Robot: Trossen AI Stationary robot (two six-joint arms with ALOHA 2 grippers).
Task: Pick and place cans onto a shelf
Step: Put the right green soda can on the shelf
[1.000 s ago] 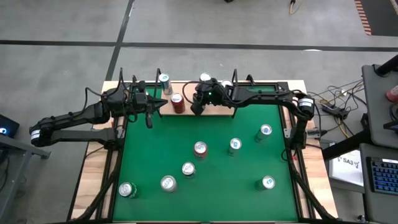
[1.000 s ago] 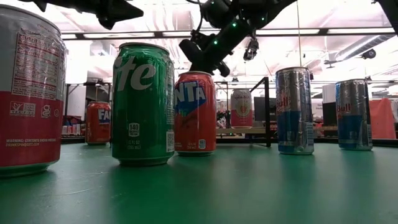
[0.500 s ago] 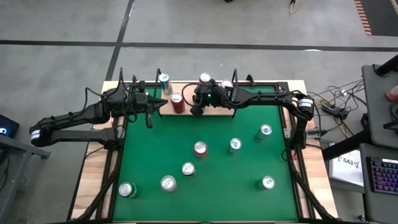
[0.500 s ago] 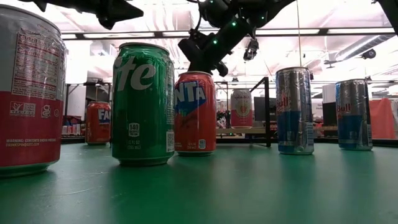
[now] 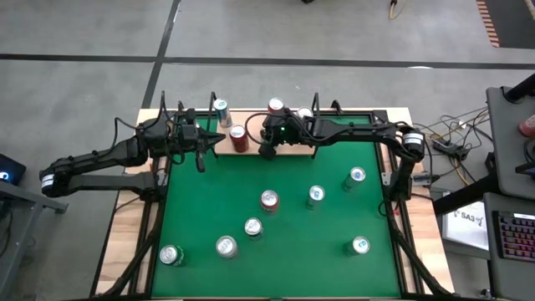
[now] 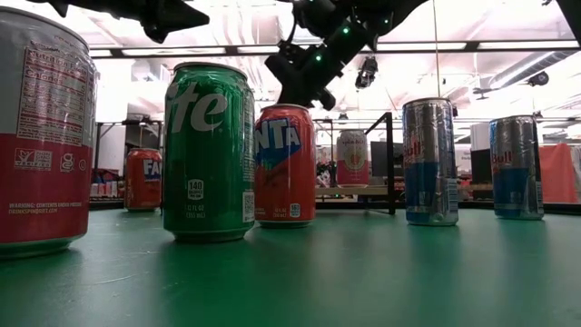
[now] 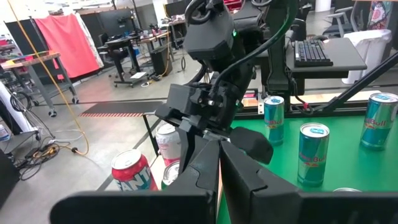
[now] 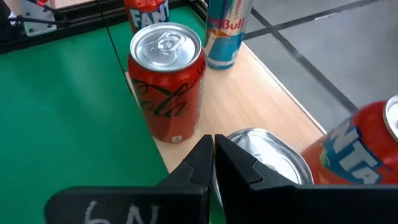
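My right gripper (image 5: 266, 150) is shut and empty over the near edge of the light-wood shelf (image 5: 253, 121) at the table's far side. In its wrist view (image 8: 213, 146) a silver can top (image 8: 267, 155) lies just beyond the fingertips. A red cola can (image 8: 166, 81), a blue-silver can (image 8: 227, 31) and a red Fanta can (image 8: 367, 149) stand upright on the board. My left gripper (image 5: 201, 157) is shut and empty at the table's far left. Several more cans, such as a red one (image 5: 269, 199) and a green one (image 5: 315, 195), stand upright on the green table.
Black wire uprights (image 6: 391, 163) stand at the shelf's ends. A black frame rims the green table (image 5: 284, 267). In the low view a green Sprite can (image 6: 209, 150) and a red-white can (image 6: 45, 136) stand close to the near edge. Open green surface lies between the shelf and the loose cans.
My right gripper has drawn a little toward the table's near edge, away from the cans at the back of the shelf. The cans have stayed where they were.
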